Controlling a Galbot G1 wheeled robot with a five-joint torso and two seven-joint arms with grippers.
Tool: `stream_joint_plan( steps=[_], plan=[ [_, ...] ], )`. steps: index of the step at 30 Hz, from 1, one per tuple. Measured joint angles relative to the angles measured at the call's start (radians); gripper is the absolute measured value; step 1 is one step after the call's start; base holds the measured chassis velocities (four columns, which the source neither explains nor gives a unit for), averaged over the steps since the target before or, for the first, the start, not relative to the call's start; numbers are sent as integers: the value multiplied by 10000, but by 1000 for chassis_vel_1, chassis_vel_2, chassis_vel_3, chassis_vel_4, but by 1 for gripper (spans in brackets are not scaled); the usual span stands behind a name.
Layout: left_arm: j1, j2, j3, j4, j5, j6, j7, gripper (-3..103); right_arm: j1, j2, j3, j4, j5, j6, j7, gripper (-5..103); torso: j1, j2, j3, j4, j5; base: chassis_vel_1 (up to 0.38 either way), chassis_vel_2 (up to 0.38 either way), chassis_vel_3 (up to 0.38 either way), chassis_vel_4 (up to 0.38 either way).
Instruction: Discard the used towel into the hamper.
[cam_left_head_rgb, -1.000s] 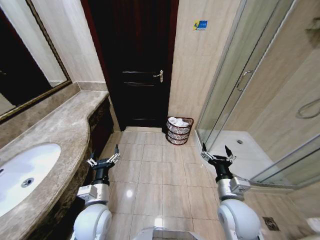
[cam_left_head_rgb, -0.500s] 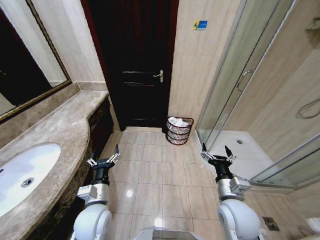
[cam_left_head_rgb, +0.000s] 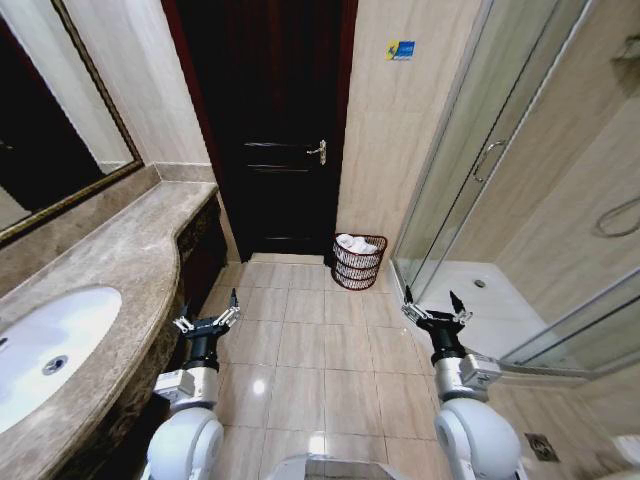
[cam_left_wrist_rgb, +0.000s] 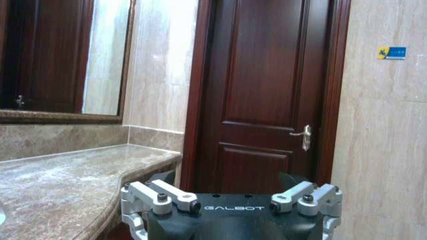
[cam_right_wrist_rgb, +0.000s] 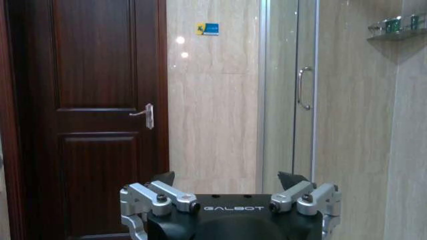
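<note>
Head view: a bathroom seen from above. The hamper (cam_left_head_rgb: 358, 261), a small round dark reddish-brown open-weave basket, stands on the tiled floor (cam_left_head_rgb: 300, 350) in the middle of the frame, against the beige wall just right of the dark wooden door (cam_left_head_rgb: 270, 130) and left of the glass shower enclosure (cam_left_head_rgb: 500, 190). White towels (cam_left_head_rgb: 357, 243) lie bunched in its top. A marble vanity table (cam_left_head_rgb: 110, 280) with a white sink (cam_left_head_rgb: 45, 345) runs down the left side, under a framed mirror (cam_left_head_rgb: 50, 120) at upper left. The left claw (cam_left_head_rgb: 206, 318) is held up at lower left, just beside the table's edge, fingers spread wide and holding nothing. The right claw (cam_left_head_rgb: 430, 309) is held up at lower right, near the shower's threshold, also spread wide and empty. Both are well apart from the hamper. Compared with the frames from one second and half a second ago, nothing has shifted: both arms, the hamper and the whole picture sit exactly as before.

Left wrist view: the left claw (cam_left_wrist_rgb: 230, 186) fills the bottom centre, its two fingertips set far apart, with the door straight ahead and the table at lower left.

Right wrist view: the right claw (cam_right_wrist_rgb: 227, 181) sits at bottom centre, fingertips likewise far apart, facing the wall between the door at left and the shower door at right.
</note>
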Motion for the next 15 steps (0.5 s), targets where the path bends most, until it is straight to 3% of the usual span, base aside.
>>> stream_joint_plan(
  steps=[15],
  plan=[
    [0,0,0,0,0,0,0,100,0,0,0,0,0,0,0,100,0,0,0,0,0,0,0,0,0]
  ],
)
